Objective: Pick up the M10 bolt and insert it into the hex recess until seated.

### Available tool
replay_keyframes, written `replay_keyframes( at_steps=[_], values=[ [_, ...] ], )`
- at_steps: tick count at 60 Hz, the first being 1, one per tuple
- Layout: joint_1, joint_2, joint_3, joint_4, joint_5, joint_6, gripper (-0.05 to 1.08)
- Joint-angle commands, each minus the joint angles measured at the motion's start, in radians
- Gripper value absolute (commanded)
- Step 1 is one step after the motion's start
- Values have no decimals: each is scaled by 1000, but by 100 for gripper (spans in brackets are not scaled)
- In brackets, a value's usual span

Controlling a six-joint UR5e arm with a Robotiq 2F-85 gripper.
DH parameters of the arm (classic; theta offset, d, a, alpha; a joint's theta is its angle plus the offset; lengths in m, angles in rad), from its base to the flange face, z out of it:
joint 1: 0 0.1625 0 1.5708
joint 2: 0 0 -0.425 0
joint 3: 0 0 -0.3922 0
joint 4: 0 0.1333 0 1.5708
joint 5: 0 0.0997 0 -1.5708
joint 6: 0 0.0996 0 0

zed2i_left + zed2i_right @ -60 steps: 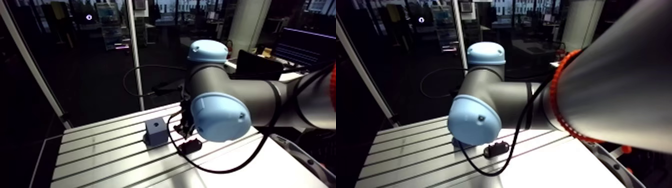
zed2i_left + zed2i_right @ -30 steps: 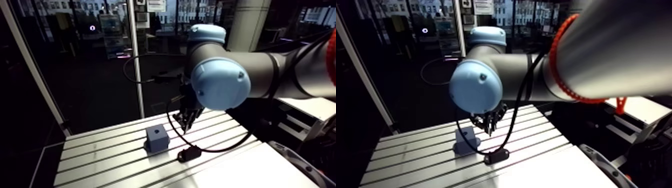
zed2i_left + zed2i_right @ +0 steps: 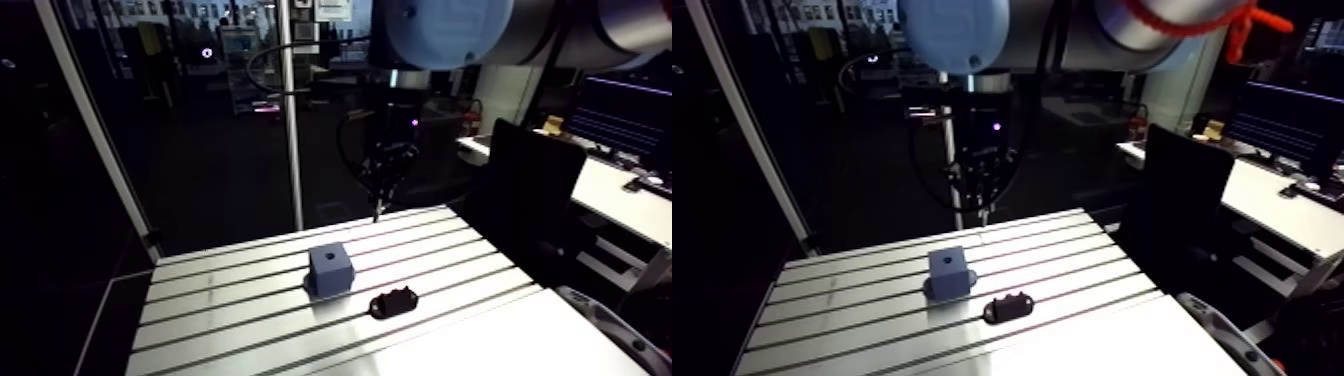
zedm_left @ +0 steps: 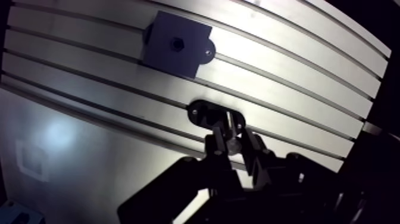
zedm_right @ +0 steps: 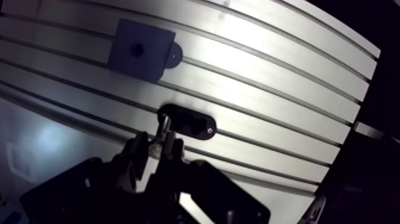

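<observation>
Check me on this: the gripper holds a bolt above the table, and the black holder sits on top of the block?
Not quite. The holder lies on the table beside the block, apart from it, not on top; the arm view shows this. The rest stands: the gripper holds the bolt above the table.

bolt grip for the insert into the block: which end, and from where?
Upper end, from above, as the gripper holds it now: the bolt is pinched upright, with its lower end sticking out below. The hole in the block faces up, so the free end can probably go straight down. Cannot tell which end is the head.
</observation>
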Motion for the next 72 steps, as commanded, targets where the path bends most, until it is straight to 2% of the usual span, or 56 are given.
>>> replay_keyframes(
  at_steps=[1, 11, 22, 40, 51, 62, 72],
  values=[
    [55, 40, -124, 188, -58, 1, 107],
    [81, 72, -171, 230, -61, -12, 107],
    [134, 103, -204, 238, -80, -16, 107],
    [187, 155, -246, 254, -81, -70, 107],
    [190, 170, -262, 240, -87, -125, 107],
    [188, 190, -283, 217, -84, -146, 107],
    [171, 208, -270, 203, -85, -142, 107]
  ],
)
